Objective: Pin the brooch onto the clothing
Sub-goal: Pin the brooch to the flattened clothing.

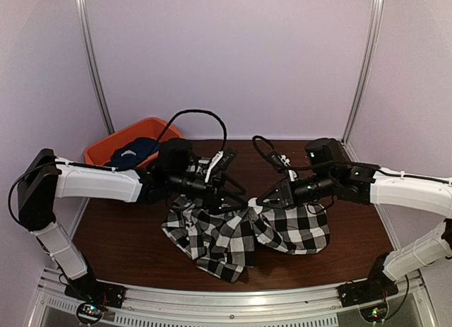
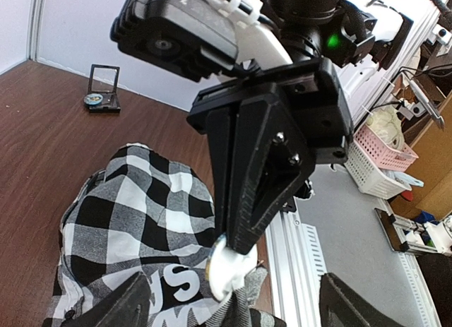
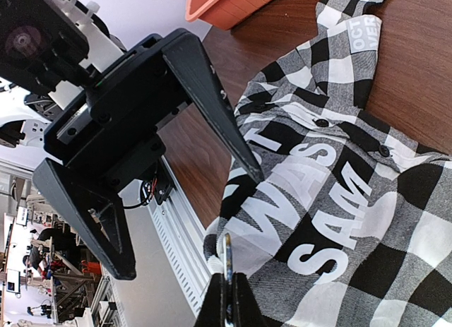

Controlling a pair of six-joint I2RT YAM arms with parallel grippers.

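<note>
Checked shirt (image 1: 212, 242) on table (image 1: 120, 242), left end effector (image 1: 237, 198) and right end effector (image 1: 261, 199) above

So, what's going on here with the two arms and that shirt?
The right gripper is shut on the brooch, a small pale disc, and holds it just above the checked shirt, which lies crumpled on the table. The left gripper is open right beside it, at the shirt's lettered edge. The brooch isn't pinned on yet.
</note>
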